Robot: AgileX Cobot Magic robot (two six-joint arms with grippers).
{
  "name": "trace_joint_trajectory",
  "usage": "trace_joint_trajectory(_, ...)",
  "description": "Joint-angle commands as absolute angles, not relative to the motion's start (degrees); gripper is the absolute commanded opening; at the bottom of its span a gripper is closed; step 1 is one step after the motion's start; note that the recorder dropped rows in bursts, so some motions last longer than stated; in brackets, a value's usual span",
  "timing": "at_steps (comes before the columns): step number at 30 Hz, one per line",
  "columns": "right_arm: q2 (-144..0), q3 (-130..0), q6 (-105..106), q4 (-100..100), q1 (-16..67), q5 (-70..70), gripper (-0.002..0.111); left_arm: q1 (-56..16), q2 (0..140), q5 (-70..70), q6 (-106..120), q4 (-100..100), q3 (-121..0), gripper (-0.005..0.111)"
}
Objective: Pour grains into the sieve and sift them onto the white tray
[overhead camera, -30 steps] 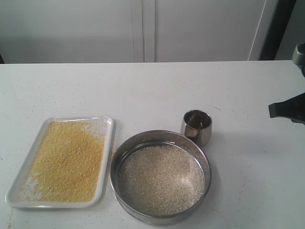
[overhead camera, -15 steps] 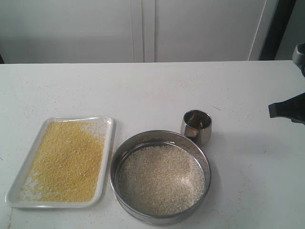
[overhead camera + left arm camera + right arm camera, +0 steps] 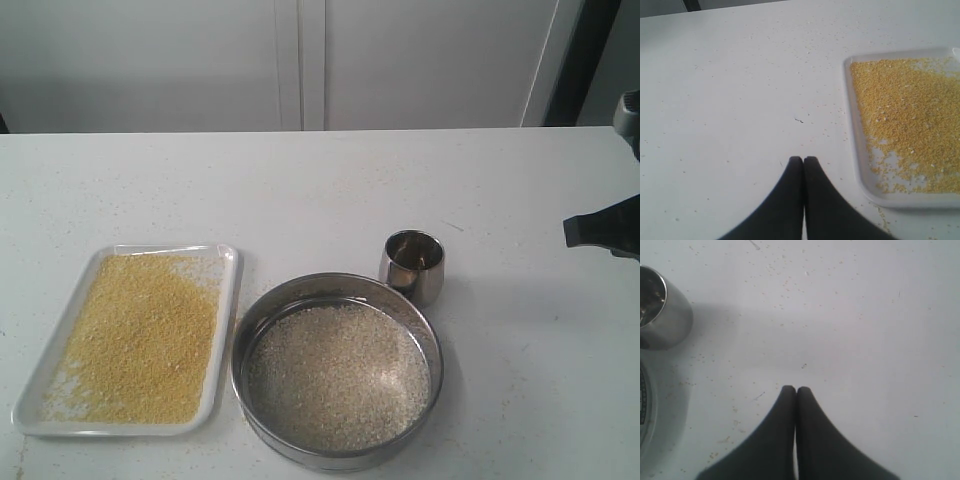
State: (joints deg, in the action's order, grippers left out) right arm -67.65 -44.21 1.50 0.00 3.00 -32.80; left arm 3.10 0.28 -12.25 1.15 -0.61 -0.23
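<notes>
Sieve [image 3: 335,285] — white tray [image 3: 226,310] — both unmoved.

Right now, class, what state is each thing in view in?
Tray, covered with fine yellow grains.
Sieve, upright, holding coarse pale grains.
Cup, upright, looks empty.
Left hand, shut, empty.
Right hand, shut, empty.
</notes>
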Motion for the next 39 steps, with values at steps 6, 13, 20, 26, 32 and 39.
trace_joint_trajectory(6,-67.26,-44.49,1.66,0.0,2.75,-32.44,0.0,3.26,0.0,-12.09,1.39,-1.44,0.0,0.0)
trace_joint_trajectory(13,-67.26,-44.49,1.66,0.0,2.75,-32.44,0.0,3.26,0.0,-12.09,1.39,-1.44,0.0,0.0)
trace_joint_trajectory(20,-67.26,-44.49,1.66,0.0,2.75,-32.44,0.0,3.26,0.0,-12.09,1.52,-1.44,0.0,0.0)
trace_joint_trajectory(26,-64.03,-44.49,1.66,0.0,2.85,-30.75,0.0,3.26,0.0,-12.09,1.52,-1.44,0.0,0.0)
trace_joint_trajectory(32,-55.39,-44.49,-1.4,0.89,3.99,-30.49,0.0,3.26,0.0,-12.09,1.52,-1.44,0.0,0.0)
trace_joint_trajectory(39,-42.88,-44.49,-1.98,0.89,8.71,-30.28,0.0,3.26,0.0,-12.09,1.52,-1.44,0.0,0.0)
